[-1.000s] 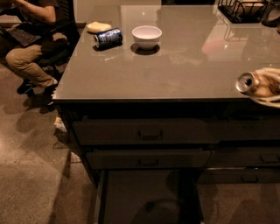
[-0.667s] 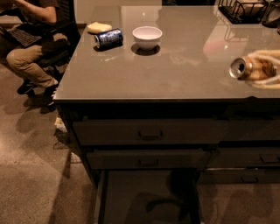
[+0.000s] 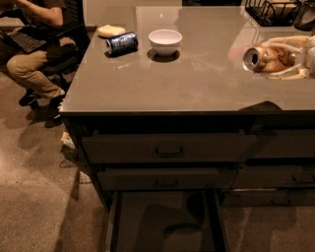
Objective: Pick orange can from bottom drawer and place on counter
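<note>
One sec ago we had the orange can hanging near the front edge of the counter, at the right side of view. Now it is further in and further back over the top, well apart from the white bowl.

So the carry up from the bottom drawer is done. The drawer stands pulled out below, w/ no can on the part of its floor we can see.

Our gripper comes in from the right edge of view. Its pale fingers are closed around the can's body, one above and one below. The can lies on its side w/ its silver end facing left.

The can doesn't touch the surface yet. A pinkish reflection shows on the gloss just beside it, but the can is held well above.

For the task this means the pick is complete and the place is what's left: lower, let go, pull away. The spot beneath looks free. The blue can and the bowl are far off to the left rear, and the wire rack is behind.

Main risk, imo: a can on its side may roll once released on this slick top.
</note>
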You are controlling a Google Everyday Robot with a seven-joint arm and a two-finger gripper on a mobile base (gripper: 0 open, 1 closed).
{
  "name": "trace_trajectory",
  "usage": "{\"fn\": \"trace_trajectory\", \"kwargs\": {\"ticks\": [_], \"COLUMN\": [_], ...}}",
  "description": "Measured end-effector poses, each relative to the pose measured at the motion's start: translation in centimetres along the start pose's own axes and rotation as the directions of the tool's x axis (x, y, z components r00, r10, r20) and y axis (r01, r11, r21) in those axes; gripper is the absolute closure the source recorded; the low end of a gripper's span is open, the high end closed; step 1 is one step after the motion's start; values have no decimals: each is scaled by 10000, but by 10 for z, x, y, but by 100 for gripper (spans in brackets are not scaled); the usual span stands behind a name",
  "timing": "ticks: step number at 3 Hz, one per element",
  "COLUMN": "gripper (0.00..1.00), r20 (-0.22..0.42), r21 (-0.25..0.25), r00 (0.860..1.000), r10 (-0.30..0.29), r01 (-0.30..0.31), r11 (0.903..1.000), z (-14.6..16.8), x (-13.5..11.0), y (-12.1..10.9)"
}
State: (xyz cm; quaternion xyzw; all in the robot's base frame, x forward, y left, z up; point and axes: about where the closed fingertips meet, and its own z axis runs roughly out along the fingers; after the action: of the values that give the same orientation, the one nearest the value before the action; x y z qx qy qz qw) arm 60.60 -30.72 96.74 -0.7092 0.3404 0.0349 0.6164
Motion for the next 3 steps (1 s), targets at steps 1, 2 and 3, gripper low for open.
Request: {"fn": "trace_trajectory", "kwargs": {"ticks": [1,2,3], "gripper": [100,100,100], "r20": [-138,-238,-148], "r21": [296,574,564], "r00": [9994,9932,9719], "r10": [303,1139,2350], "r01": [-299,-1124,-2339], "r11": [9991,9920,9706], "z": [12,31,54], "x": [4,4,8], "y": [-14,-34,-42]}}
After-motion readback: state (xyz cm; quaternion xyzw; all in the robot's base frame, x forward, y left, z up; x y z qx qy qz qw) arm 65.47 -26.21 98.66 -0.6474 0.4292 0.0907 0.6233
